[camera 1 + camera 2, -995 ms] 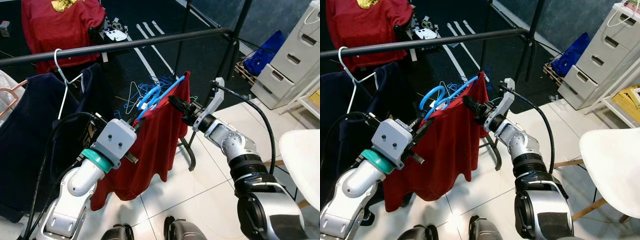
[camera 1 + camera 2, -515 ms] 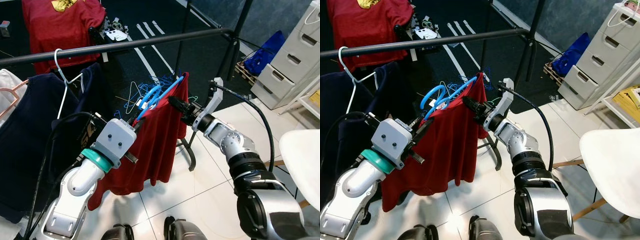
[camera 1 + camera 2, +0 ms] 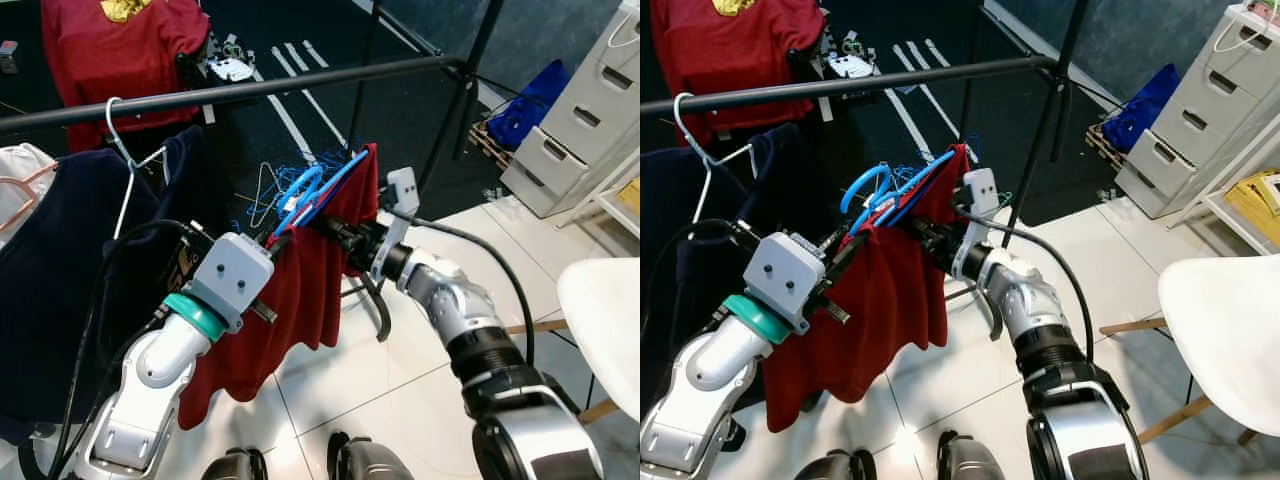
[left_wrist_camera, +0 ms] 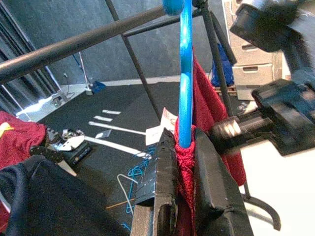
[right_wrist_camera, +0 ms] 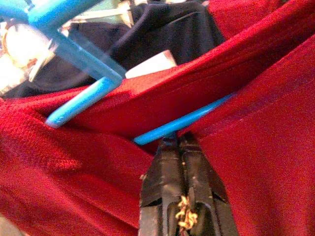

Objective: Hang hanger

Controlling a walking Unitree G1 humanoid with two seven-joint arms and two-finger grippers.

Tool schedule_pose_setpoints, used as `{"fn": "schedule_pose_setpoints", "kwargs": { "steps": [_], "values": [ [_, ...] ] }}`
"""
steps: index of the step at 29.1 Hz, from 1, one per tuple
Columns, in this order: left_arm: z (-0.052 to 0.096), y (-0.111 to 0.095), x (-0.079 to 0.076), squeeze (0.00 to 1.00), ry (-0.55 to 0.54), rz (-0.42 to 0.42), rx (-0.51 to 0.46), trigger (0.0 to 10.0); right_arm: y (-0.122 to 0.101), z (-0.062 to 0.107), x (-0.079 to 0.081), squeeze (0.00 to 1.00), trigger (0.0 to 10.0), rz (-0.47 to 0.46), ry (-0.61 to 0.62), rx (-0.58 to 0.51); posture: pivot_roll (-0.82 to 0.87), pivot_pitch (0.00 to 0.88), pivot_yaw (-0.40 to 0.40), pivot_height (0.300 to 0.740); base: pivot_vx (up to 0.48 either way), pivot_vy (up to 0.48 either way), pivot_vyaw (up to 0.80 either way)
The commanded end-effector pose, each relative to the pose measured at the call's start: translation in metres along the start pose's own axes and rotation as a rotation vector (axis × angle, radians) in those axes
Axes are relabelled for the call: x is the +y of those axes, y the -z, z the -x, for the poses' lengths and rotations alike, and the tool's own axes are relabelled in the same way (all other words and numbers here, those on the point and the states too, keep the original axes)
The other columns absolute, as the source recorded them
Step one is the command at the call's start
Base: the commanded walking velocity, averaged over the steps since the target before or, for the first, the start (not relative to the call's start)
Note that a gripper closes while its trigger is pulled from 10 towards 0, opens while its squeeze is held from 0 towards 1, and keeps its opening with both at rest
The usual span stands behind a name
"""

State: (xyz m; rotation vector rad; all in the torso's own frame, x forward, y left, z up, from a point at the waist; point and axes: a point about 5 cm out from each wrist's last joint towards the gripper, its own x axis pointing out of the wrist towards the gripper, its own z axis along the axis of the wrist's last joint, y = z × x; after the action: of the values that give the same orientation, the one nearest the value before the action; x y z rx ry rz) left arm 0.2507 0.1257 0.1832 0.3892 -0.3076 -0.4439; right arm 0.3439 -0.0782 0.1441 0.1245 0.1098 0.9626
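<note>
A bright blue plastic hanger [image 3: 312, 190] draped with a red cloth garment [image 3: 300, 290] is held below the black metal rail [image 3: 250, 90], clamped by left gripper [image 4: 183, 147] and touched by right gripper [image 5: 183, 142]; fabric could slip off if tilted.

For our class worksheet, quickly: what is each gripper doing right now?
Left gripper: shut on the blue hanger and red shirt.
Right gripper: shut, fingertips against the red shirt.
</note>
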Motion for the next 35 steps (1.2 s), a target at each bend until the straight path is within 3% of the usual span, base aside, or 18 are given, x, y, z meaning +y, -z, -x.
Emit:
{"fn": "schedule_pose_setpoints", "kwargs": {
  "steps": [1,4,10,13,21,22,23,25,29,30,31,32,34,35],
  "values": [
    [-0.003,-0.005,-0.002,0.0,0.017,0.003,-0.027,10.0,0.007,-0.003,0.011,0.0,0.0,0.106,-0.058,0.062,-0.06,0.0,0.005,0.74,0.0,0.0,0.0],
    [-0.003,-0.005,-0.002,0.0,0.018,0.002,-0.026,10.0,0.008,-0.004,0.016,0.0,0.0,0.194,-0.088,0.1,-0.06,0.0,0.005,0.74,0.0,0.0,0.0],
    [-0.003,-0.005,-0.002,0.0,0.019,0.003,-0.026,10.0,0.009,-0.004,0.018,0.0,0.0,0.227,-0.107,0.111,-0.06,0.0,0.005,0.74,0.0,0.0,0.0],
    [-0.003,-0.005,-0.003,0.0,0.019,0.005,-0.023,10.0,0.012,-0.003,0.034,0.0,0.0,0.386,-0.214,0.158,-0.06,0.0,0.006,0.74,0.0,0.0,0.0],
    [-0.002,-0.005,-0.003,0.0,0.019,0.006,-0.021,10.0,0.011,-0.002,0.046,0.0,0.0,0.462,-0.261,0.15,-0.06,0.0,0.005,0.74,0.0,0.0,0.0],
    [-0.002,-0.005,-0.003,0.0,0.019,0.005,-0.02,10.0,0.004,-0.003,0.041,0.0,1.0,0.446,-0.2,0.105,-0.06,0.0,0.002,0.74,0.0,0.0,0.0],
    [-0.002,-0.005,-0.003,0.0,0.019,0.006,-0.018,10.0,-0.007,-0.002,0.032,0.0,10.0,0.404,-0.095,0.037,-0.06,0.005,0.001,0.74,0.0,0.0,0.0],
    [-0.001,-0.004,-0.003,0.0,0.018,0.006,-0.015,10.0,-0.025,0.006,0.018,0.0,10.0,0.322,0.062,-0.088,-0.06,0.011,0.004,0.74,0.0,0.0,0.0],
    [0.0,-0.004,-0.003,0.0,0.018,0.006,-0.012,10.0,-0.035,0.02,0.013,0.0,10.0,0.235,0.148,-0.207,-0.06,0.019,0.005,0.74,0.0,0.0,0.0],
    [0.001,-0.004,-0.002,0.0,0.019,0.005,-0.009,10.0,-0.034,0.029,0.013,0.68,10.0,0.158,0.187,-0.27,-0.05,0.026,0.008,0.74,0.0,0.0,0.0],
    [0.001,-0.004,-0.001,0.0,0.02,0.004,-0.008,10.0,-0.033,0.034,0.013,0.68,10.0,0.111,0.208,-0.304,-0.05,0.026,0.01,0.74,0.0,0.0,0.0],
    [0.001,-0.003,0.0,0.0,0.022,0.0,-0.006,10.0,-0.027,0.04,0.013,1.0,10.0,0.051,0.235,-0.329,-0.06,0.028,0.015,0.74,0.0,0.0,0.0],
    [0.0,-0.003,0.001,0.0,0.025,-0.005,-0.004,10.0,-0.018,0.05,0.011,1.0,10.0,-0.037,0.296,-0.365,-0.06,0.033,0.017,0.74,0.0,0.0,0.0],
    [0.0,-0.003,0.001,0.0,0.025,-0.005,-0.004,10.0,-0.018,0.05,0.011,1.0,10.0,-0.037,0.296,-0.365,-0.06,0.033,0.017,0.74,0.0,0.0,0.0]
  ]
}}
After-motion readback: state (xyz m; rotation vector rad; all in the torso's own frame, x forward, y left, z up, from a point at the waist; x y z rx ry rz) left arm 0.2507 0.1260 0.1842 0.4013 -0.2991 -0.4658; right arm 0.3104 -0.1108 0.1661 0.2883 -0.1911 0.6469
